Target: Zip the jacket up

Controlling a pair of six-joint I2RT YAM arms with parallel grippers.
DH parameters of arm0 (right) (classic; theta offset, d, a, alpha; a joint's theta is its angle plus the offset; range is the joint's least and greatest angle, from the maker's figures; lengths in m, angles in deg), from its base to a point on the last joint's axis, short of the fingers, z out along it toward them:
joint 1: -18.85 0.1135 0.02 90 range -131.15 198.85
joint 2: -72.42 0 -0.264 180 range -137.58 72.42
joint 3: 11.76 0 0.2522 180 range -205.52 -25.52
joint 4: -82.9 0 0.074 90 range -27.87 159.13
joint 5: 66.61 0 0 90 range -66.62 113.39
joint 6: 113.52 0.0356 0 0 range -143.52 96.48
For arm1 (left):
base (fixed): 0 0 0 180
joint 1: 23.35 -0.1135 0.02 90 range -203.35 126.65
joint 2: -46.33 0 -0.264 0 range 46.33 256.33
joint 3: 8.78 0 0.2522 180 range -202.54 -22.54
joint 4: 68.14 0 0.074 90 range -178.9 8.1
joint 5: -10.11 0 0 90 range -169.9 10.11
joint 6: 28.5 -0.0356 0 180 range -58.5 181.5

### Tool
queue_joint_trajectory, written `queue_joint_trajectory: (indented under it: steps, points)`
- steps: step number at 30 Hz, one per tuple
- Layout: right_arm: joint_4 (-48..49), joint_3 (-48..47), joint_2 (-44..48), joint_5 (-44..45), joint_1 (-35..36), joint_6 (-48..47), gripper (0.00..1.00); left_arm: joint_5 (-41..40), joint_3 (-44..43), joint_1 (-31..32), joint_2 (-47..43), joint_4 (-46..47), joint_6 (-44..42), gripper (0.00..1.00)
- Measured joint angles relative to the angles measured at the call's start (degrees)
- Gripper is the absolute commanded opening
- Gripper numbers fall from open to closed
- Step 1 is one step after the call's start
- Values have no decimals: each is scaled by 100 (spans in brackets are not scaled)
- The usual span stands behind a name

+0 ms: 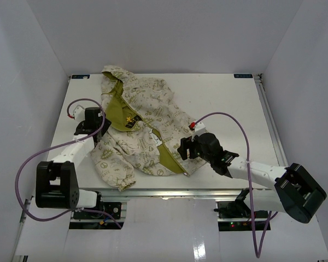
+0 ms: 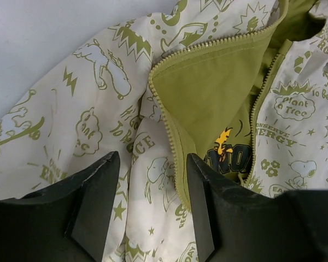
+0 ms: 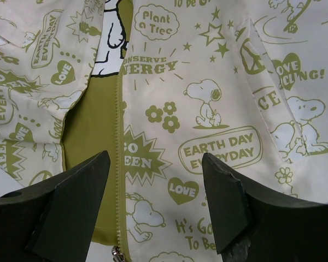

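While the overhead camera placed the jacket (image 1: 142, 128) across the left and middle of the table (image 1: 235, 103), hood by the far edge and hem at the near edge, only the wrist cameras gave detail. The left gripper (image 2: 153, 210), fingers spread, hung over the folded-back olive lining (image 2: 208, 93) and its unjoined zipper teeth (image 2: 163, 109). The right gripper (image 3: 156, 204), likewise spread and empty, hovered above the printed front, the zipper pull (image 3: 118, 252) just below it.

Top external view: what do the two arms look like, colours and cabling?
The left arm and right arm are white links with boxy black joint housings. A purple cable loops along each, red-tipped near the wrist. The fingers are matte black angular wedges.
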Motion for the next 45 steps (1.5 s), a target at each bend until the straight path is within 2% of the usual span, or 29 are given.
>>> queue_joint_trajectory:
  steps: [7, 9, 10, 12, 13, 20, 30, 33, 34, 37, 39, 41, 45]
  points:
    - [26, 18, 0, 7, 0, -23, 75, 671, 0, -114, 705, 944, -147, 55]
    - [27, 18, 0, 13, 1, -24, 75, 837, -45, -114, 885, 1108, -220, 44]
    - [27, 18, 0, 17, 2, -25, 75, 916, -74, -114, 975, 1185, -254, 34]
    - [25, 18, 0, 21, 3, -27, 75, 1090, -125, -112, 1132, 1316, -334, 4]
    - [25, 18, 0, 22, 5, -27, 75, 1143, -142, -112, 1184, 1365, -358, 2]
    - [30, 18, -105, 22, 7, -36, 75, 1438, -193, -114, 1129, 1643, -370, 0]
    - [23, 18, -199, 20, 18, -49, 75, 1904, -299, -113, -321, 1909, -428, 0]
    - [21, 16, -199, 22, 36, -49, 75, 2311, -273, -114, -587, 2039, -631, 7]
    - [21, 16, -199, 20, 41, -49, 75, 2411, -273, -114, -614, 2010, -708, 14]
    - [21, 16, -198, 20, 44, -49, 75, 2413, -291, -109, -606, 1632, -883, 55]
    - [20, 16, -190, 20, 44, -49, 75, 2099, -287, -105, -632, 1153, -996, 80]
    - [22, 16, -168, 17, 46, -47, 75, 1577, -270, -109, -738, 741, -1079, 85]
    - [25, 16, -130, 1, 70, -47, 76, 837, -307, -102, -1032, 184, -1207, 83]
